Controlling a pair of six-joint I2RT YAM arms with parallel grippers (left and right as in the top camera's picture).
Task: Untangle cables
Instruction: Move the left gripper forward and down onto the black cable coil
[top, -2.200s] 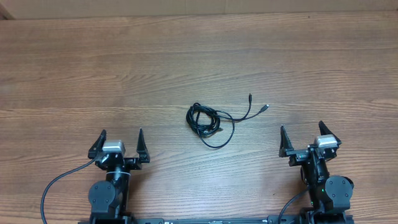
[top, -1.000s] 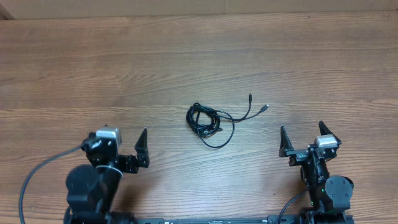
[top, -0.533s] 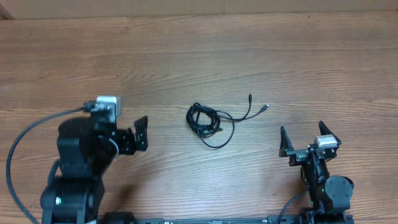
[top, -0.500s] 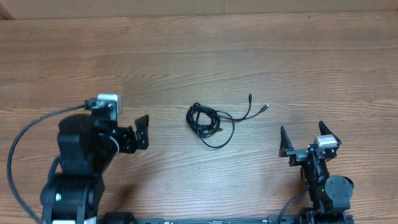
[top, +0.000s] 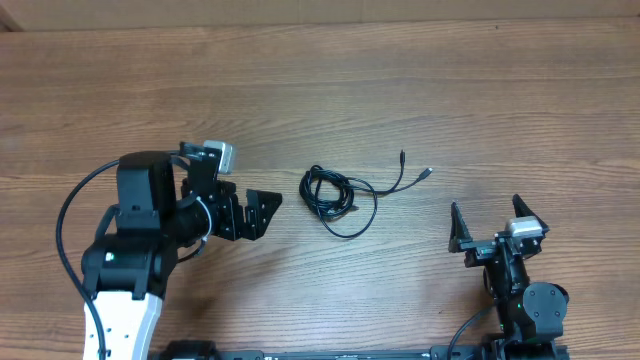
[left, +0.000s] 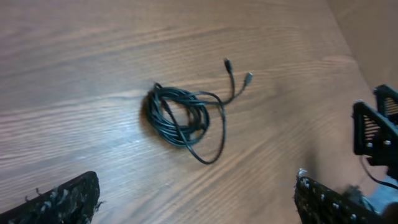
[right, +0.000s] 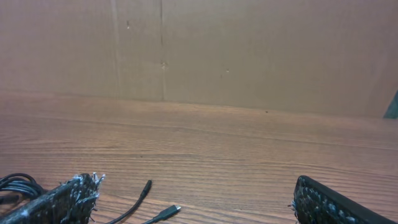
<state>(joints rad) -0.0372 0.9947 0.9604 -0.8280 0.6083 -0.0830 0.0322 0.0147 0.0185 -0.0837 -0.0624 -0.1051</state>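
The cables (top: 330, 194) lie in a small black tangled coil near the table's middle, with two plug ends (top: 402, 157) trailing off to the right, one silver-tipped (top: 427, 173). My left gripper (top: 262, 212) is open and points at the coil from its left, a short gap away. In the left wrist view the coil (left: 180, 115) sits ahead of the open left gripper (left: 196, 208), with nothing between the fingers (left: 62, 200). My right gripper (top: 486, 215) stands open near the front right edge, holding nothing. Its wrist view shows the plug ends (right: 147, 186) and a bit of the coil (right: 13, 183) at the lower left.
The wooden table (top: 450, 90) stretches behind the cables to a cardboard wall (right: 249, 50). The left arm's thick black cable (top: 68, 215) loops out to its left. The right arm (left: 376, 130) shows at the right edge of the left wrist view.
My left arm has risen from its rest spot, swung forward and right, and turned its open gripper toward the coil. The right arm and the cables have not moved.
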